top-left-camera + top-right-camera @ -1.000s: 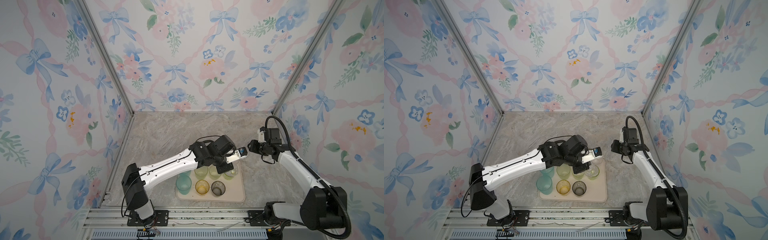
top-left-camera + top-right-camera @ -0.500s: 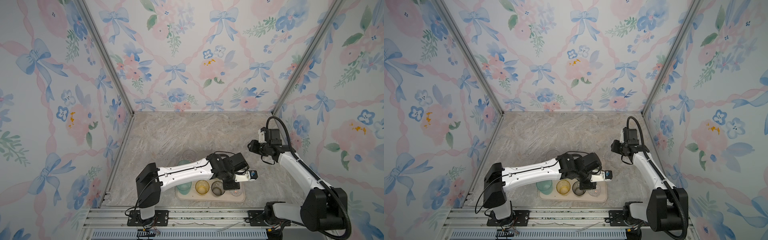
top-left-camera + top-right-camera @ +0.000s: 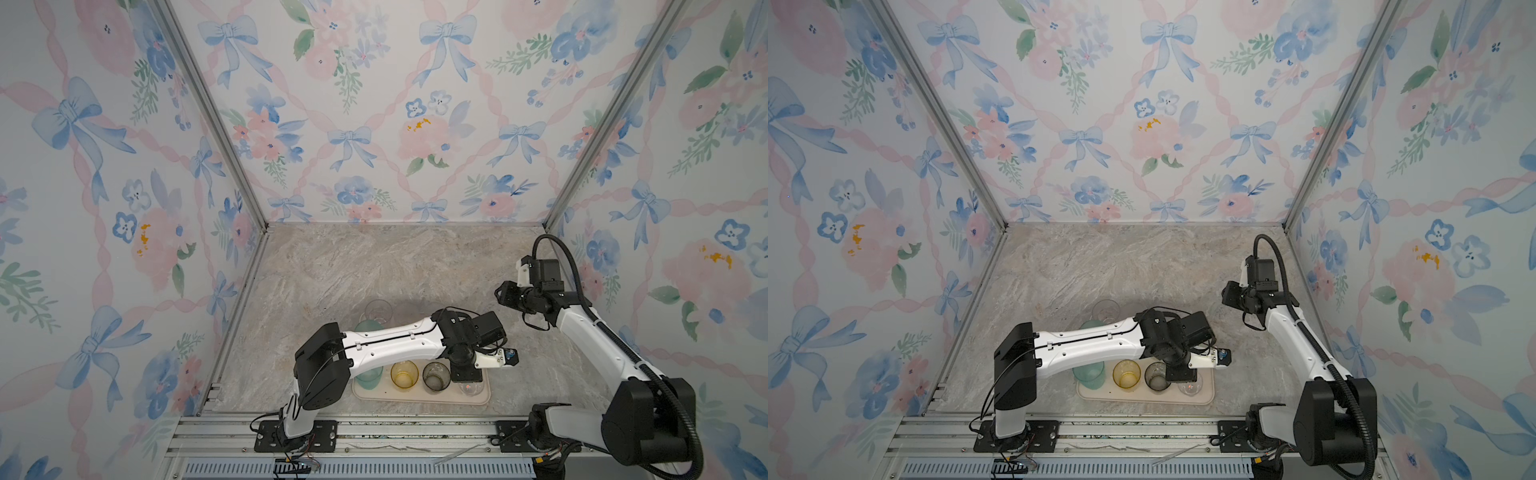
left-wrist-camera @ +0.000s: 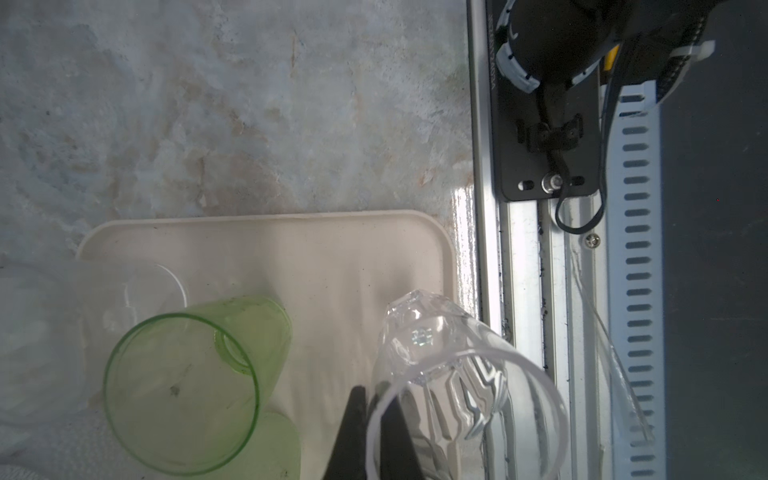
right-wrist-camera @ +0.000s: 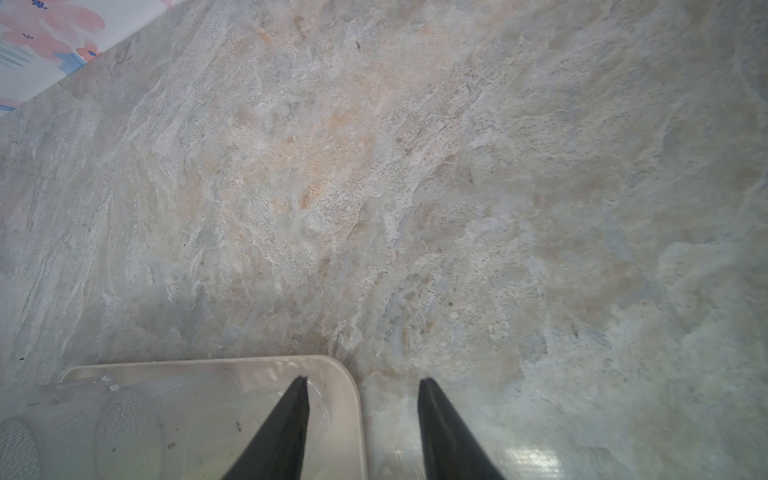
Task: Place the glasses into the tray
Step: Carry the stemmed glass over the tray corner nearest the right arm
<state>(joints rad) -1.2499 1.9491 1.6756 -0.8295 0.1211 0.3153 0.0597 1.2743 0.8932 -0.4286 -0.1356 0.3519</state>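
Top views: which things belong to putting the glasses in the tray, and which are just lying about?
Job: tray, clear glass in left gripper, amber glass, grey glass, teal glass, green glass, far clear glass.
Lying about: loose strips on front rail.

Three glasses (image 3: 404, 374) line the front of the tray (image 3: 415, 400), a fourth glass (image 3: 471, 388) at its right corner, and more glasses stand behind them in the tray.

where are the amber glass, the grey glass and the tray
amber glass (image 3: 404, 375): a top view, its inside
grey glass (image 3: 436, 377): a top view, its inside
tray (image 3: 415, 398): a top view, bare near strip
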